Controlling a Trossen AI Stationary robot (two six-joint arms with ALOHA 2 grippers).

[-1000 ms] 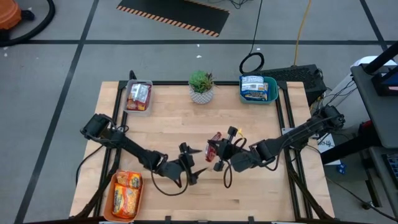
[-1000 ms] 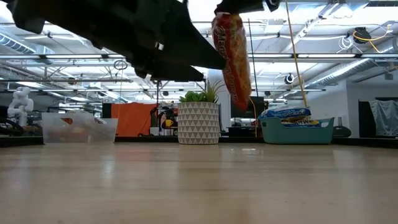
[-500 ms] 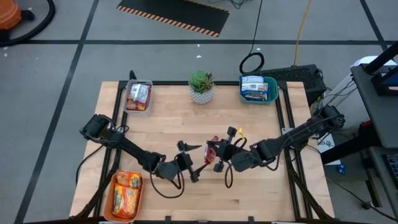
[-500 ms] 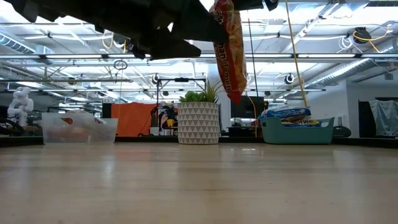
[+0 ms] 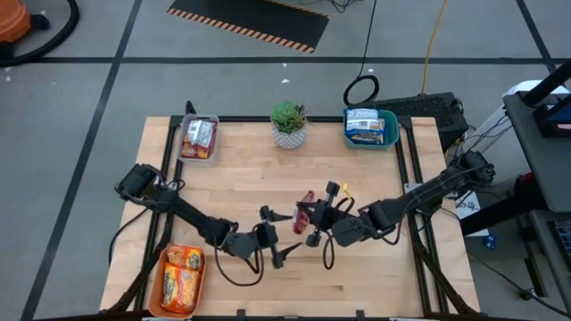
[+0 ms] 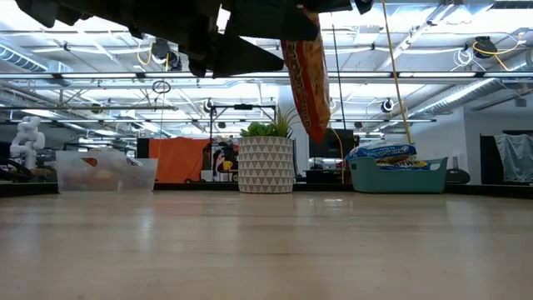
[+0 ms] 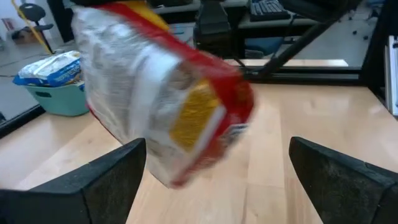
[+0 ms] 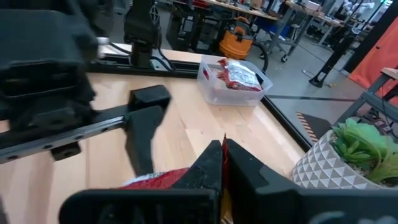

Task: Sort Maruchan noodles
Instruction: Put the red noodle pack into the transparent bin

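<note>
A red-and-silver noodle packet [image 5: 302, 216] hangs in the air over the table's middle, held by my right gripper [image 5: 313, 219], which is shut on it. In the low view the packet [image 6: 309, 77] hangs well above the wood. My left gripper [image 5: 277, 241] is open just to the packet's left. In the left wrist view its fingers [image 7: 93, 186] stand wide on either side of the packet [image 7: 155, 93] without touching it. Other packets lie in the three trays. My right gripper [image 8: 222, 163] pinches the packet between its two fingers by one edge [image 8: 163, 179], coming level from the table's right. The packet hangs below the hold, tilted a little, lifted clear of the table [image 6: 266, 242].
A clear tray [image 5: 198, 138] with red packets sits at the far left, a teal tray [image 5: 390, 131] with blue-white packets at the far right, and an orange tray [image 5: 163, 283] with orange packets at the near left. A potted plant [image 5: 289, 123] stands at the far edge.
My left gripper has risen and moved a little closer to the hanging packet, staying open. The packet has stayed in my right gripper, only swinging slightly.
</note>
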